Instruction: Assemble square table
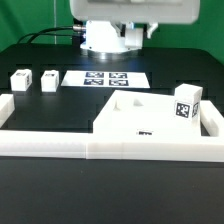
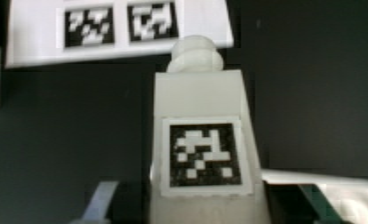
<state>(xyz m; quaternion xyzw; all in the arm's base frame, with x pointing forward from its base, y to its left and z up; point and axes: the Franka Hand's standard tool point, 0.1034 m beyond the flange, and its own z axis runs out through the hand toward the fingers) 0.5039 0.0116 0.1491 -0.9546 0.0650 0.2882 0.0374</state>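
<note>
— On the black table (image 1: 60, 118), where does the slab lie?

— Toward the exterior view's right. The slab (image 1: 135, 118) lies flat in the corner of the wall (image 1: 110, 150), with its near edge against the wall's front run. A small tag shows on that edge.

— And the legs?

— The upright leg (image 1: 187, 103) stands at the slab's right side, its tag facing the camera. It looks to be on the slab, but I cannot tell for certain. The left leg (image 1: 20, 80) and the next leg (image 1: 48, 80) lie near each other at the exterior view's left, well apart from the slab. The marker board (image 1: 97, 78) lies just beside them, in front of the robot base (image 1: 110, 38).

— The fourth?

— The wrist view shows it. The held leg (image 2: 199, 120) fills the middle of that picture, with its tag toward the camera. Its rounded tip points toward the marker board (image 2: 119, 25) on the table beyond.

— The jaws?

— Clenched, as far as I can see. The gripper (image 2: 195, 205) grasps the held leg at its near end. A grey finger (image 2: 106, 200) shows just beside the leg, though that part of the picture is blurred.
</note>
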